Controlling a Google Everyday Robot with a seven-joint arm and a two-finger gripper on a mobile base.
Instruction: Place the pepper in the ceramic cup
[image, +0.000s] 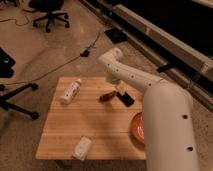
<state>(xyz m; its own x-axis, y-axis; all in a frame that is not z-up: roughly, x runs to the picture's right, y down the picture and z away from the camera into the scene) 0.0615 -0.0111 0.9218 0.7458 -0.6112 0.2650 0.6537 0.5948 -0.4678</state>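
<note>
Pale wood is carrying everything here: the dark red pepper (106, 96) is lying near the middle of the desk (65, 125), just beside a flat black phone (127, 98). The white arm (150, 87) is holding its tool (120, 90) right above the pair, though I cannot tell whether it is spread or pressed together. A white bottle (70, 91) is lying toward the far left, a crumpled white thing (82, 148) is sitting by the near edge, and an orange plate (137, 127) is peeking out beside the arm.

White, rounded arm (165, 115) — small dark dots, perhaps screws — ending in a pale gripper (120, 89) over the table (100, 125).
</note>
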